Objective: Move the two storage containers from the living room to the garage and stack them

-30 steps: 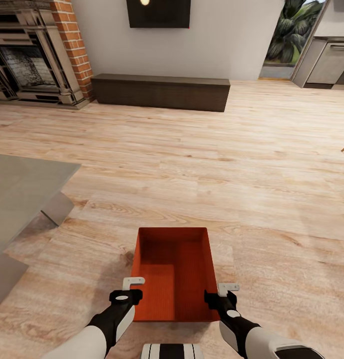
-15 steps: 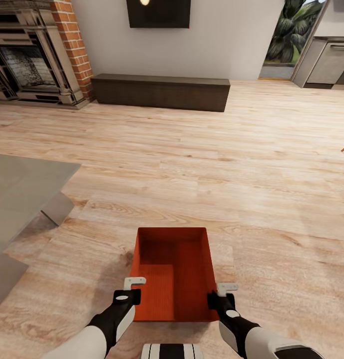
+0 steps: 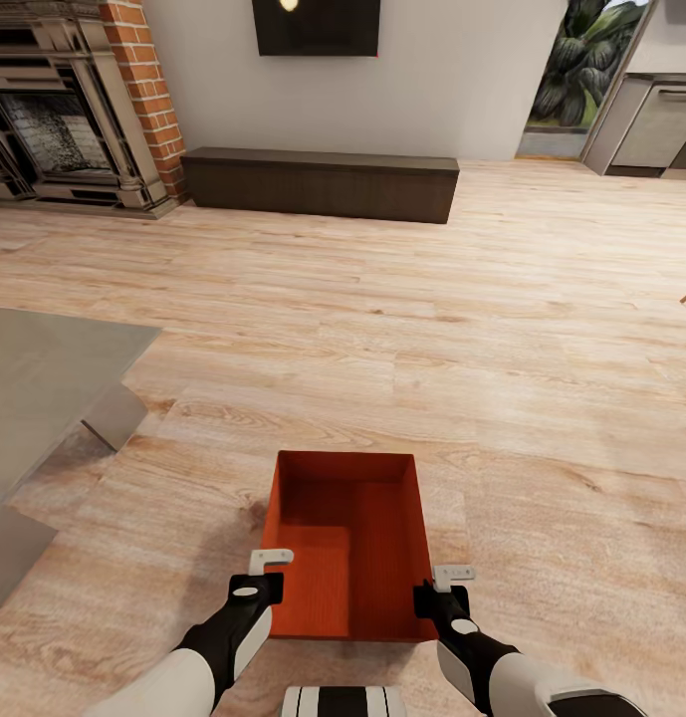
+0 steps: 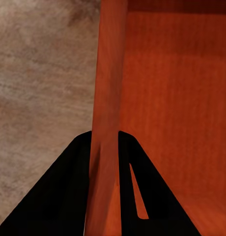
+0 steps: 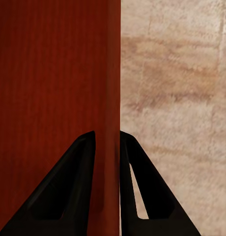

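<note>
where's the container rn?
Head view: storage container low centre on the living room's wood floor, between left gripper and right gripper, each astride a side wall.

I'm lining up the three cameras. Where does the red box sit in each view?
Head view: red box low centre, between both arms.
Left wrist view: its wall runs up the middle, its inside beside it.
Right wrist view: its wall fills one half.
Shared landmark: light wood floor beside the box.

Nothing for you to read here, honestly. No text, labels, brand names, numbers or signs that you could make out on anything, in the head view or either wrist view. Every surface you've got in front of you is plain.
</note>
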Robot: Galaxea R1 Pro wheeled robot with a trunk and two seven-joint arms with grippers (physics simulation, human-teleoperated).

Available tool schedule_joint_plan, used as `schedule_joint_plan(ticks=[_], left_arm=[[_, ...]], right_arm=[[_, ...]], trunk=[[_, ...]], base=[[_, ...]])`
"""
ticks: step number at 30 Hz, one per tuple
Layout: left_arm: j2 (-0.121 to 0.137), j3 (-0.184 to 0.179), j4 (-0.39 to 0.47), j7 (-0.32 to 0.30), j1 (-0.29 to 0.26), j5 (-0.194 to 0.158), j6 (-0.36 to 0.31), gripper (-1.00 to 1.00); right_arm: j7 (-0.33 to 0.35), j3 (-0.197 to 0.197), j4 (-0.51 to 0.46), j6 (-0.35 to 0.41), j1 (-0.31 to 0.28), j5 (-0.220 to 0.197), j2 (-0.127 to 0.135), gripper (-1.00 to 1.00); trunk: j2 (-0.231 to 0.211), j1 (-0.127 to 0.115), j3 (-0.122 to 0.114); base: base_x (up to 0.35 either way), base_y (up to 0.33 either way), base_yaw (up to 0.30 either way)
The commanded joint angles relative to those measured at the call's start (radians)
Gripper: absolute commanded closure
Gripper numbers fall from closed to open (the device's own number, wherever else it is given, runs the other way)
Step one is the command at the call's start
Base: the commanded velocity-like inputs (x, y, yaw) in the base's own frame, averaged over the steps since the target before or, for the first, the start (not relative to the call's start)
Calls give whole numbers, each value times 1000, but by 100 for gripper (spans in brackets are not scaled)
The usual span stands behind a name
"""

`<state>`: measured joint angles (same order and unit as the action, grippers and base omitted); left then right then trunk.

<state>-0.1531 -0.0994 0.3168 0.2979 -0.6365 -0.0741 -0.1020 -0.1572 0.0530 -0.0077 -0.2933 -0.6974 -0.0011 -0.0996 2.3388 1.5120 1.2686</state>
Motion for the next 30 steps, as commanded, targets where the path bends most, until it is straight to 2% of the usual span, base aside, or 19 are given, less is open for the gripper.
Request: schedule_joint_plan(ticks=[1, 30], left_arm=[[1, -3, 2, 12, 0, 5, -8, 100], [4, -4, 1, 18, 0, 5, -8, 100]], right_arm=[[-7, -7, 2, -4, -1, -13, 0, 100], [-6, -7, 2, -4, -1, -14, 0, 100]], trunk=[[0, 0, 1], [-196, -107, -87]], base=[[0, 0, 0], [0, 0, 0]])
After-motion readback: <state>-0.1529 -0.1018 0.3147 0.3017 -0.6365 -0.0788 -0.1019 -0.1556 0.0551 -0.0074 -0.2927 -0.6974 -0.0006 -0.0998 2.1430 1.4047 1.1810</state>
